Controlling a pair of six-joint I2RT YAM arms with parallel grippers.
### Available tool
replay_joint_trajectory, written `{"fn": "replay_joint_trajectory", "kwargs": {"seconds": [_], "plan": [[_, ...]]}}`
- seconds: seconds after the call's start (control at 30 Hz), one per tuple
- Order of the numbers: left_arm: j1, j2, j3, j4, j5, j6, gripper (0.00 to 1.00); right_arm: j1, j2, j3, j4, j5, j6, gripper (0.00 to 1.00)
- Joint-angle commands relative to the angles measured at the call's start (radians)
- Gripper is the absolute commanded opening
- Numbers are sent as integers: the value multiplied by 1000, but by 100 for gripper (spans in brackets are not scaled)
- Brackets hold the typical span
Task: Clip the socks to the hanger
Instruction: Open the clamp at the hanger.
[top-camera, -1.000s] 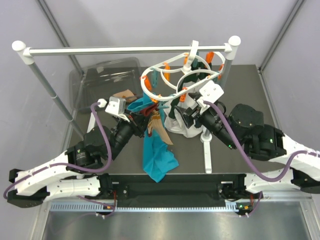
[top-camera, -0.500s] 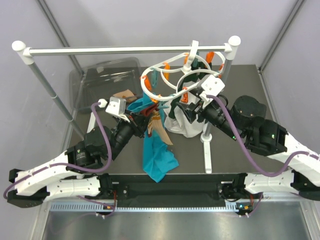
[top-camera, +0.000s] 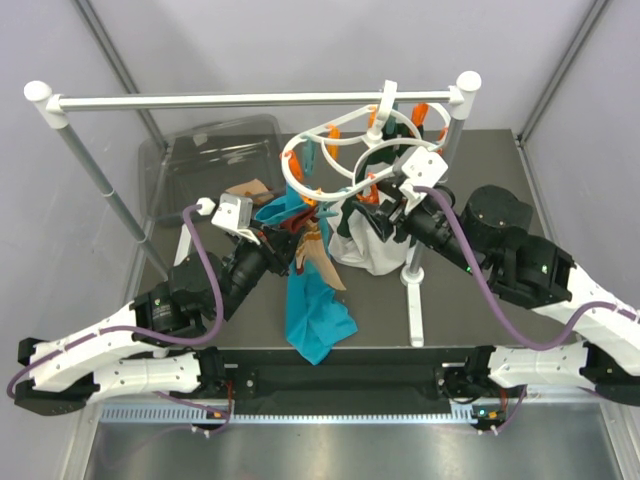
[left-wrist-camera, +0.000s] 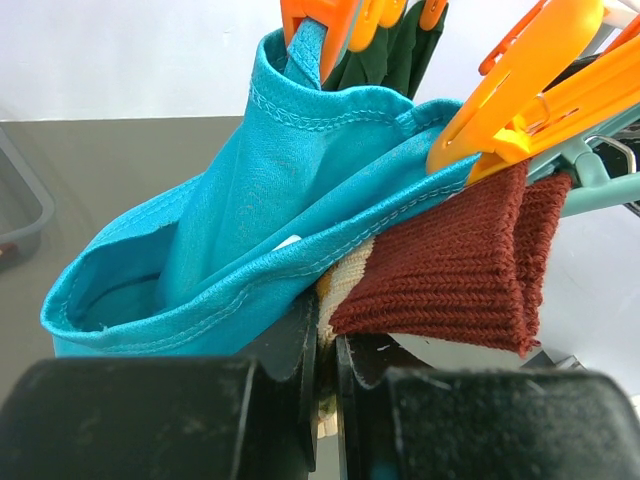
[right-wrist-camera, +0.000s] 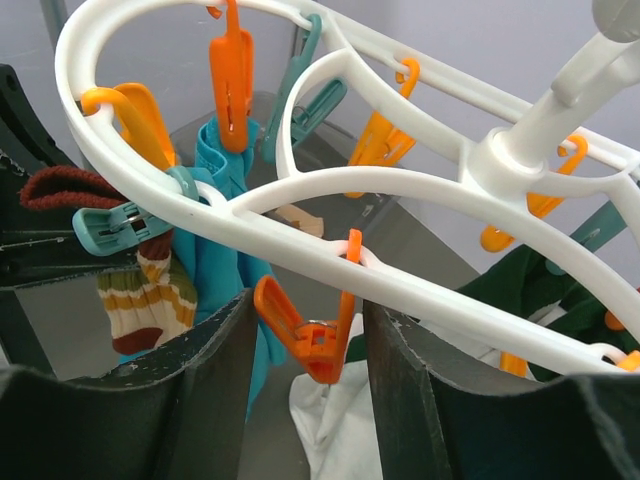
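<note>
Left wrist view gives me the closest look at the sock (left-wrist-camera: 440, 270): a dark red ribbed knit cuff, thick and folded double, turning to cream where it runs down into the left gripper (left-wrist-camera: 327, 345). Those matte black fingers are pressed almost together with only the cream knit in the slit between them, so I read that hand as clamped on the sock. Draped over and beside the cuff is the teal cloth (left-wrist-camera: 250, 230), a smooth woven fabric with a stitched hem. A glossy orange peg (left-wrist-camera: 520, 85) slants down to the cuff's top edge; I cannot tell whether it bites the knit. From the right wrist, the hanger (right-wrist-camera: 400, 195) is a smooth white plastic ring with curved inner bars and pegs dangling from small loops. The right gripper (right-wrist-camera: 308, 312) is partly open and closing, with an orange clip (right-wrist-camera: 305, 335) hanging unsqueezed between its rough dark fingers. Past it, the sock's striped part hangs below a teal clip (right-wrist-camera: 115, 228) at the ring's left rim. From the top external camera, the hanger hangs by its hook from the white rail (top-camera: 250, 100), above a crumpled white cloth (top-camera: 365, 255) on the dark table (top-camera: 495, 160).
</note>
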Motion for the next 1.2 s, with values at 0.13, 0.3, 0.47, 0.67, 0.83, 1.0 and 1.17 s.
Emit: {"fn": "replay_joint_trajectory", "kwargs": {"seconds": [0.13, 0.3, 0.47, 0.67, 0.83, 1.0, 1.17], "plan": [[0, -19, 20, 14, 2, -13, 5, -31, 11, 44, 48, -51, 28, 47], [0, -19, 22, 12, 5, -13, 5, -43, 23, 58, 51, -65, 43, 39], [0, -20, 10, 9, -6, -17, 5, -46, 37, 65, 49, -68, 82, 24], [0, -39, -1, -8, -31, -28, 14, -48, 51, 88, 31, -79, 158, 0], [0, -60, -9, -54, -86, -52, 28, -45, 89, 140, -10, -70, 270, 0], [0, -94, -4, -117, -104, -85, 49, -46, 137, 171, -53, -8, 379, 0], [0, -149, 13, -186, -78, -120, 50, -45, 198, 231, -98, 62, 497, 0]]}}
